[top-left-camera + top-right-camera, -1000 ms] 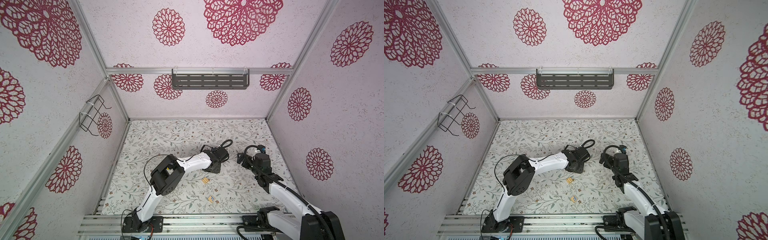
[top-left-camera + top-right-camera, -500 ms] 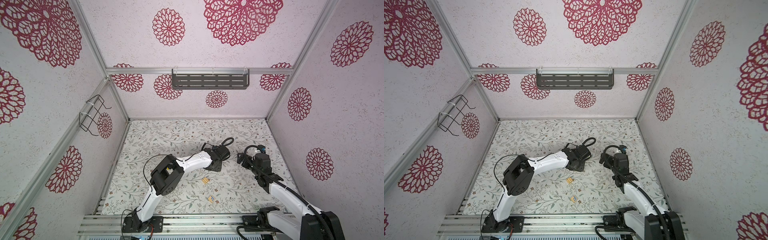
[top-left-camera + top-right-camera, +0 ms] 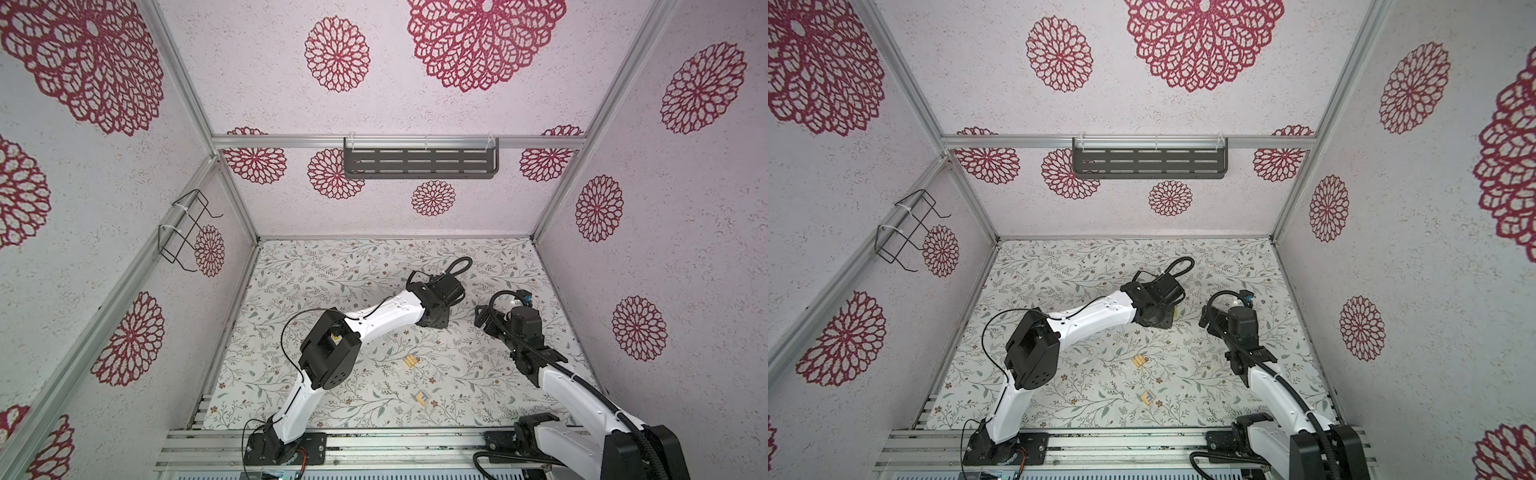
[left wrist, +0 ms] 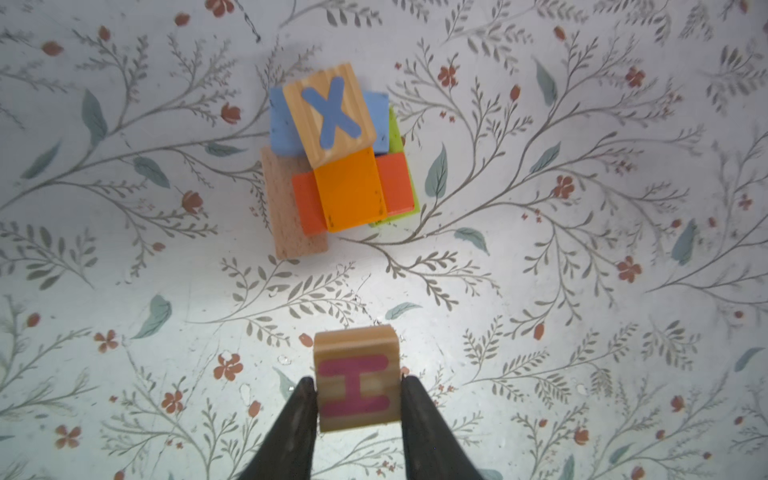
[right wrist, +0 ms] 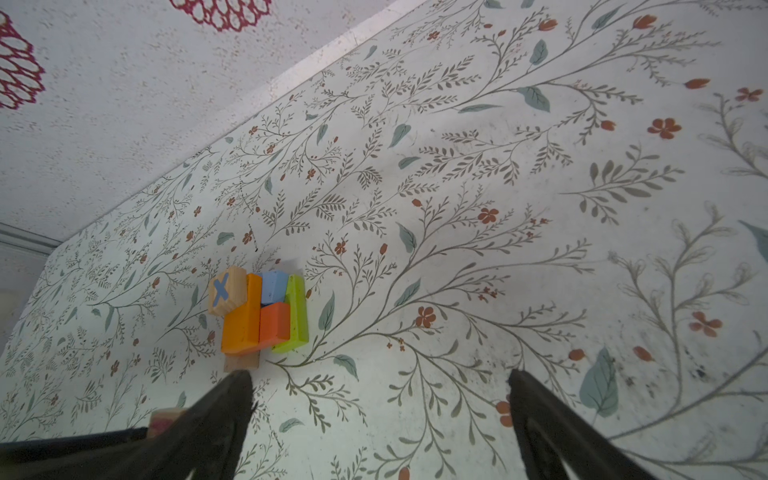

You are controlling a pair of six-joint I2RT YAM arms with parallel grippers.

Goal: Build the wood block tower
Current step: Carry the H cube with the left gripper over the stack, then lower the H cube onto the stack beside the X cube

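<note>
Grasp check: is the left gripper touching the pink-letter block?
Touching: in the left wrist view the left gripper clamps the pink-letter block, fingers flush on both sides.

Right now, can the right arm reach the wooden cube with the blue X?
Probably yes. The right gripper is open, the floral table ahead is bare, and nothing covers the wooden cube with the blue X. The left gripper, shut on a wooden cube with a pink I, might crowd it.

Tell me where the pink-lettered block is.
In the left wrist view, the pink-lettered block sits clamped in the left pincer, apart from the tower bearing the X block.
</note>
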